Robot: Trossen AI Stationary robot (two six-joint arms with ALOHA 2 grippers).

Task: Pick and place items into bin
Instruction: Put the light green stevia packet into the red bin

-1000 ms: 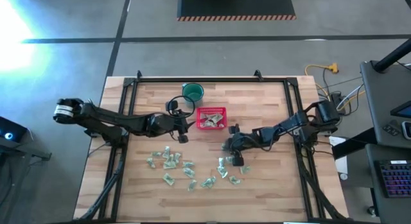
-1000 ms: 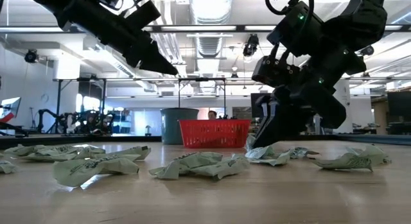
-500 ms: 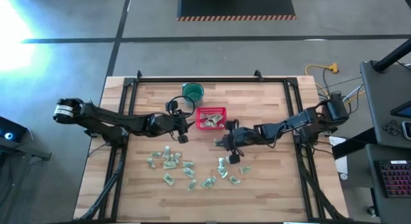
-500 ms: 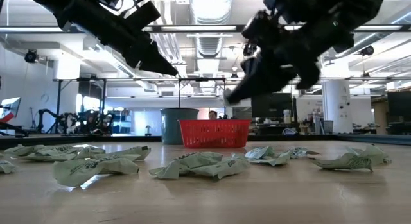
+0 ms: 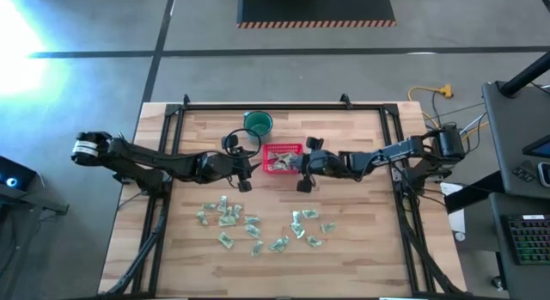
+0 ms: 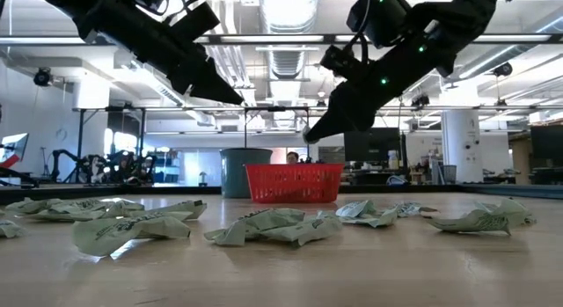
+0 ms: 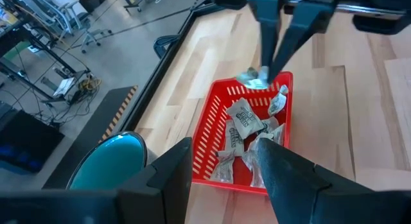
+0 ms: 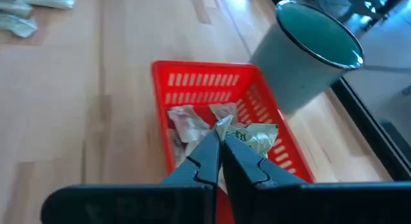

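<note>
The red basket (image 5: 282, 158) stands on the table's far middle and holds several pale green-and-white wrapped pieces (image 7: 243, 124). My right gripper (image 8: 220, 139) hangs above the basket's right side, shut on one wrapped piece (image 7: 253, 77). My left gripper (image 7: 228, 169) hovers open just left of the basket (image 6: 295, 182), with nothing between its fingers. Several more pieces (image 5: 253, 227) lie flat on the wood nearer the front edge. My right gripper pinches a small crinkled wrapped piece (image 8: 224, 126) between its two fingertips (image 7: 275, 57). The fingers slant down from the table's right side. The piece is lifted clear, sticking out at the tips above the basket's right rim.
A round dark green cup (image 5: 258, 122) stands just beyond the basket, toward the far left. Loose pieces (image 6: 264, 226) lie spread across the near half of the table. A black frame (image 5: 266, 105) runs along the table's edges.
My right gripper has risen from the loose pieces on the table and swung toward the far edge, to above the basket. It has tipped closer to level. The piece in its fingertips has come up off the table with it.
</note>
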